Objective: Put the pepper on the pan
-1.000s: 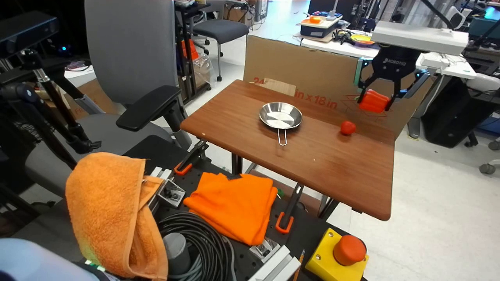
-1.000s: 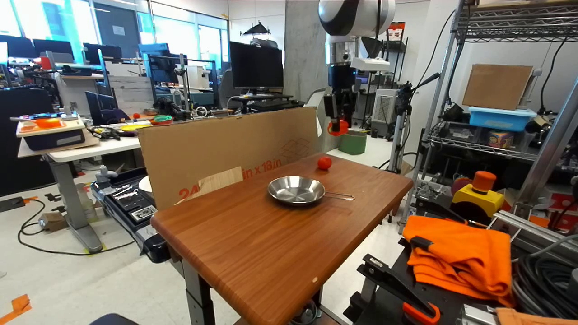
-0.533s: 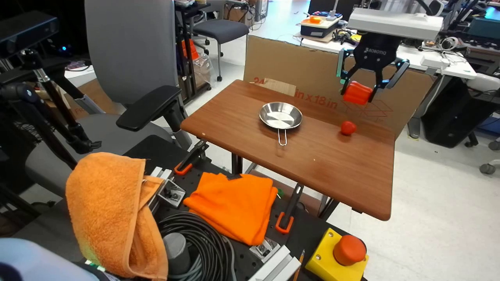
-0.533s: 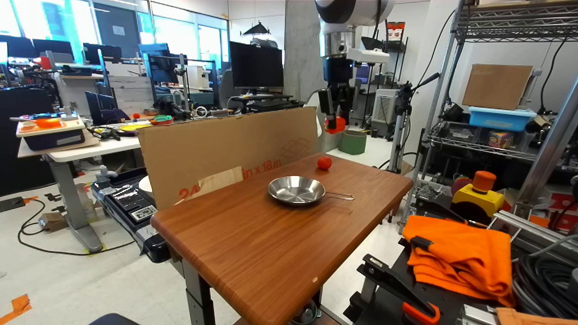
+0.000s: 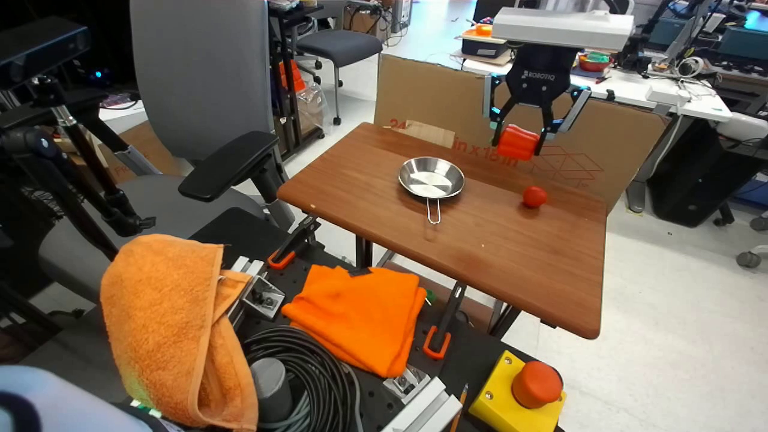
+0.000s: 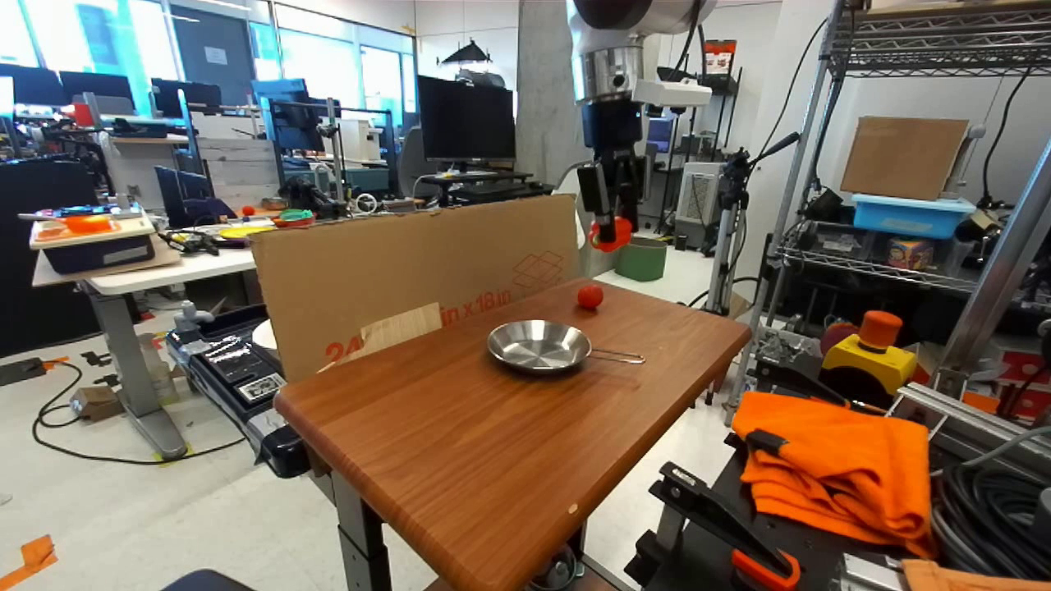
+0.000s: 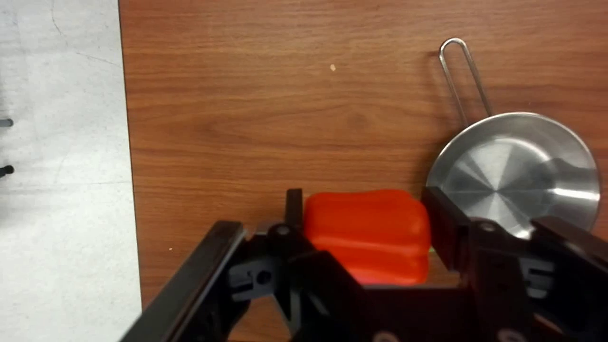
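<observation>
The glossy, chunky orange-red toy pepper [image 7: 367, 232] has been carried nearer the shallow, round silver metal pan [image 6: 539, 346] over the last second, which suggests the transfer is well under way. The half-closed black gripper [image 5: 518, 146] clasps the pepper end to end, raised above the wood-grained table [image 5: 510, 258]; fan-shaped glints streak the pan's base.
</observation>
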